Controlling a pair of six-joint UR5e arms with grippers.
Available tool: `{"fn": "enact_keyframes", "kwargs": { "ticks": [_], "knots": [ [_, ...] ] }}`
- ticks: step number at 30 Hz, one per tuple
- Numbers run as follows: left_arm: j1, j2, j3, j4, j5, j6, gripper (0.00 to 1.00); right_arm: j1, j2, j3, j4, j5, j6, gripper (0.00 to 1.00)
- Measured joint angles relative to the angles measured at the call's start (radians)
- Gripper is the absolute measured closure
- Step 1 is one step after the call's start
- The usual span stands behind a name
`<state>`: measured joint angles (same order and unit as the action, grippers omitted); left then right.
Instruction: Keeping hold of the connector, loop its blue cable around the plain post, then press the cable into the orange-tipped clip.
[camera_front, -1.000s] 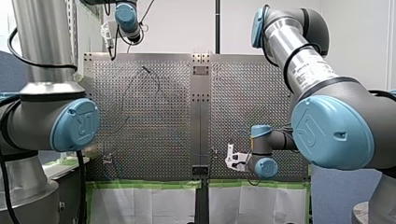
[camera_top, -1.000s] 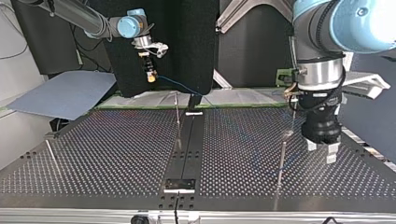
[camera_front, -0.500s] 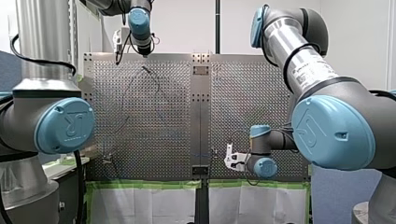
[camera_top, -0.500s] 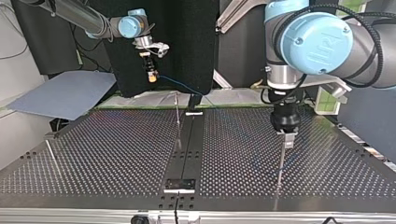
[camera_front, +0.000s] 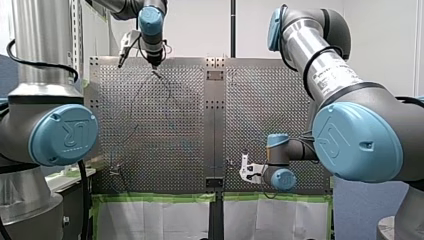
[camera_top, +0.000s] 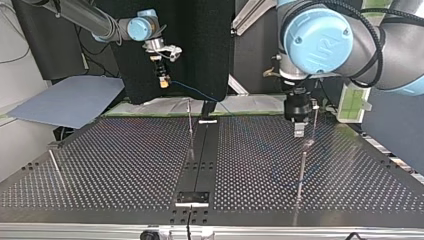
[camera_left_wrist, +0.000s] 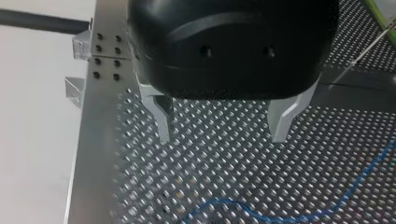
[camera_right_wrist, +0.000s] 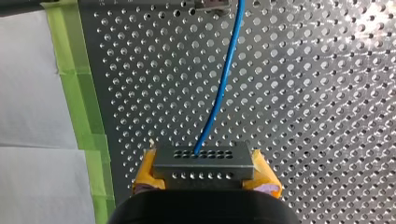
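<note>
Your right hand (camera_right_wrist: 205, 176) is gripping the grey perforated metal connector (camera_right_wrist: 204, 161) between yellow pads, with the thin blue cable (camera_right_wrist: 223, 88) running off at twelve o'clock. Your left hand (camera_left_wrist: 222, 136) is hovering wide open, empty. Looping is looking unstarted; next you're needing to carry the connector round the post.

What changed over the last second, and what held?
My left gripper, open and empty, swept toward the top view's left and away from that camera, ending near the far edge of the table. Nothing was grasped or released. My right gripper stayed put, shut on the connector with its blue cable trailing.
</note>
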<state>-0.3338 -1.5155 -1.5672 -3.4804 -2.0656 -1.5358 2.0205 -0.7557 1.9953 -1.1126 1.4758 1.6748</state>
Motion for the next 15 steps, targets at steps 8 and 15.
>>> {"fn": "enact_keyframes", "kwargs": {
  "ticks": [8,15],
  "knots": [
    [0.040,0.000,0.000,-0.075,-0.021,-0.063,0.00,0.003,0.000,-0.001,0.003,0.000,0.000,1.00],
    [0.094,0.001,-0.001,-0.143,-0.046,-0.109,0.00,0.005,0.000,-0.002,0.003,0.000,0.000,1.00]
  ]
}}
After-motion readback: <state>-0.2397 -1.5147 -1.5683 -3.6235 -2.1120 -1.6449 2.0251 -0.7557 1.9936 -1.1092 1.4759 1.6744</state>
